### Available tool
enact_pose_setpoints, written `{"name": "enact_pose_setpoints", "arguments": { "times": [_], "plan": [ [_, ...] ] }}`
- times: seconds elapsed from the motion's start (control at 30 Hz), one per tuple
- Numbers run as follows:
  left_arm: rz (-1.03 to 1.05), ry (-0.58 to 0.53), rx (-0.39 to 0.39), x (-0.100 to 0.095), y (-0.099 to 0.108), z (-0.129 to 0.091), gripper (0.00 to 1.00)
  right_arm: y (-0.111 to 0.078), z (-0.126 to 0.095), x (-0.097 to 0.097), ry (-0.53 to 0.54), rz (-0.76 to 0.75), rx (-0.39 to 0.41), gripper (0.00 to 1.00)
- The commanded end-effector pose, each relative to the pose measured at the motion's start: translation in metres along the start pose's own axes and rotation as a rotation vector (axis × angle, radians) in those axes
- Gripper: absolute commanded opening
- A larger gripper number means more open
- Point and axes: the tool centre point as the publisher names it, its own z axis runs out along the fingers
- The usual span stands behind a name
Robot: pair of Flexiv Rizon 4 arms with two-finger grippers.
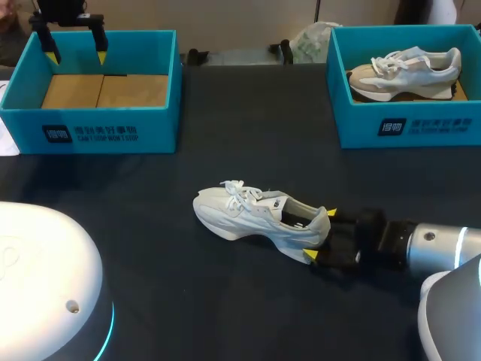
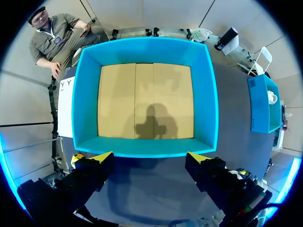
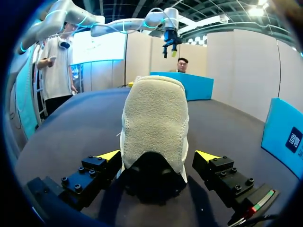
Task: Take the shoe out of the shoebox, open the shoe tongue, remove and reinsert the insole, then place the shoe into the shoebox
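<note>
Dark tabletop (image 1: 248, 143), viewed from above. At the far left corner, an open teal box (image 1: 90, 126); at the far right corner, a second teal box (image 1: 421, 126). Near the middle, well apart from both, a white shoe (image 1: 259, 216) upright on its sole, toe pointing left, heel right.
</note>
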Motion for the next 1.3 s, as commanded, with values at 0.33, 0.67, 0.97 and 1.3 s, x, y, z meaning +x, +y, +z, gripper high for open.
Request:
{"name": "enact_pose_setpoints", "arguments": {
  "times": [0.33,0.67,0.97,1.3],
  "plan": [
    [0.0,0.0,0.0,0.0,0.0,0.0,1.0,0.004,0.017,-0.001,0.016,0.011,-0.012,1.0],
    [0.0,0.0,0.0,0.0,0.0,0.0,1.0,0.006,0.021,-0.004,0.041,-0.009,-0.015,0.15],
    [0.0,0.0,0.0,0.0,0.0,0.0,1.0,0.007,0.017,-0.009,0.145,-0.053,-0.021,0.0],
    [0.0,0.0,0.0,0.0,0.0,0.0,1.0,0.005,0.007,-0.021,0.292,-0.095,-0.002,0.0]
  ]
}}
